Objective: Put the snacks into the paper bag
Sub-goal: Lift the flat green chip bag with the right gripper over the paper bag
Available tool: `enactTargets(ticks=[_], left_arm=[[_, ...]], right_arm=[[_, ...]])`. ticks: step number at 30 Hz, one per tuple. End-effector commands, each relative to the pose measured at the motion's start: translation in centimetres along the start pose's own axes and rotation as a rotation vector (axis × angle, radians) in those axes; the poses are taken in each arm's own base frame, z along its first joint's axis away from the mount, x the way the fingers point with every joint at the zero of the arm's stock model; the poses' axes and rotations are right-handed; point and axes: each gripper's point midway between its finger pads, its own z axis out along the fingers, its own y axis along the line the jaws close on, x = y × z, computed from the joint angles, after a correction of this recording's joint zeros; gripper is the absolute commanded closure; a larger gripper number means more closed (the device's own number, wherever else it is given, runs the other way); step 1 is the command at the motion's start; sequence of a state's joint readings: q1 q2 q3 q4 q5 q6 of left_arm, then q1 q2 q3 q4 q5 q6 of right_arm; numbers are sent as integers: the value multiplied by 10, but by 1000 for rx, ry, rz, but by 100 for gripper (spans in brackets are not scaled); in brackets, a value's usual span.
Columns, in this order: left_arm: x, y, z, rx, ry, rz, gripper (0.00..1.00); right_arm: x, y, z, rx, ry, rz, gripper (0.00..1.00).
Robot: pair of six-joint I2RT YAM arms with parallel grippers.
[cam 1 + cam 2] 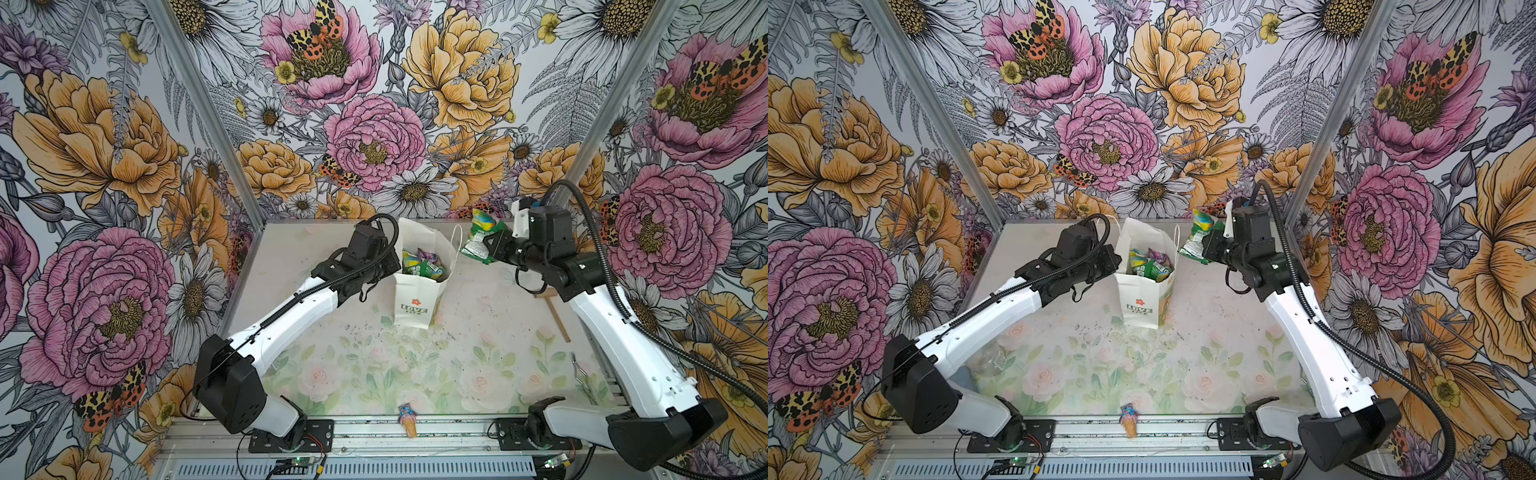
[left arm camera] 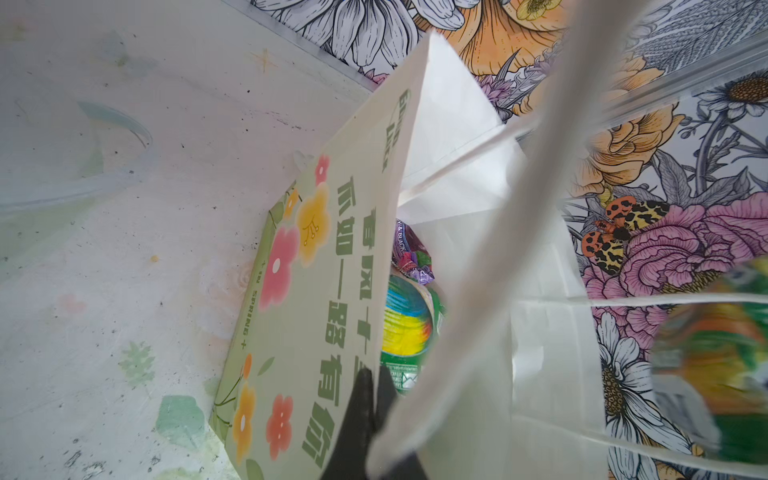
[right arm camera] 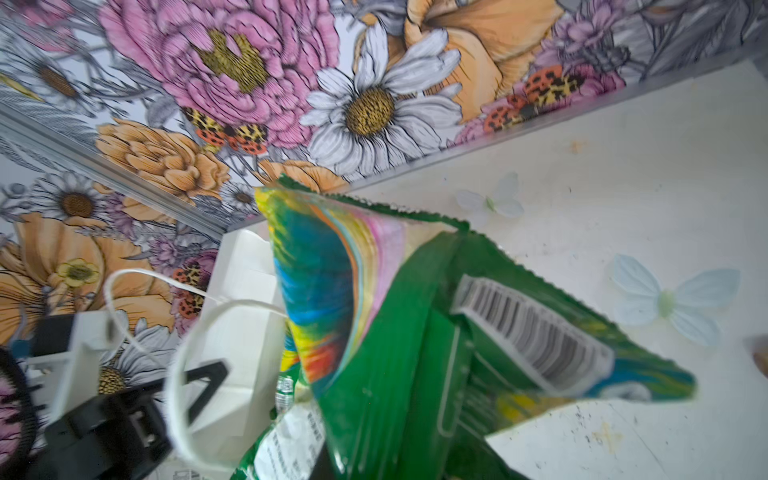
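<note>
The white paper bag [image 1: 415, 299] [image 1: 1142, 299] stands upright at the back middle of the table, mouth open. Several snacks [image 1: 422, 266] [image 1: 1148, 264] [image 2: 405, 320] lie inside it, green, rainbow-striped and purple. My left gripper [image 1: 397, 266] [image 1: 1119, 259] [image 2: 374, 374] is shut on the bag's left rim, pinching its printed wall [image 2: 332, 249]. My right gripper [image 1: 488, 245] [image 1: 1204, 245] [image 3: 328, 465] is shut on a green snack packet [image 1: 478, 237] [image 1: 1198, 239] [image 3: 395, 332]. It holds the packet in the air just right of the bag's mouth, beside a cord handle [image 3: 178, 374].
A small ice-cream-cone trinket [image 1: 408, 419] [image 1: 1128, 419] lies at the table's front edge. A wooden stick [image 1: 555, 311] and a thin metal tool [image 1: 579, 370] lie along the right side. A glass jar [image 1: 990, 359] sits under my left arm. Flowered walls close in behind.
</note>
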State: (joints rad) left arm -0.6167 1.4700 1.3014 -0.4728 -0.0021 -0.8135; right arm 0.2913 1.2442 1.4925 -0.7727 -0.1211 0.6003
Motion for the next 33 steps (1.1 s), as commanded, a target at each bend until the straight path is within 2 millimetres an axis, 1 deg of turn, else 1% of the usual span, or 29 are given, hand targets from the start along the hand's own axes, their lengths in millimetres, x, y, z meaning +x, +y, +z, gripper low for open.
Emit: enactTargets(ticks=[1, 3, 6, 11, 14, 21, 26, 33], left_arm=[[-1, 2, -3, 5, -3, -16, 100], [-1, 2, -3, 6, -5, -16, 100], [-1, 2, -2, 6, -3, -17, 100], [1, 2, -1, 9, 5, -17, 100], [0, 2, -2, 8, 1, -17, 100], [0, 1, -1, 11, 2, -18, 100], [-1, 0, -2, 12, 0, -17, 100], [-1, -1, 0, 13, 3, -15, 100]], right_arm=[[-33, 41, -32, -125, -111, -59, 100], [-44, 63, -43, -196, -151, -77, 100], [-53, 97, -51, -334, -169, -80, 100], [-55, 143, -51, -522, -138, -88, 100], [-51, 157, -43, -550, -111, -96, 100], [-35, 171, -16, -548, -56, -132, 100], [-25, 163, 8, -476, -29, -130, 100], [-4, 150, 43, -380, 50, -105, 100]])
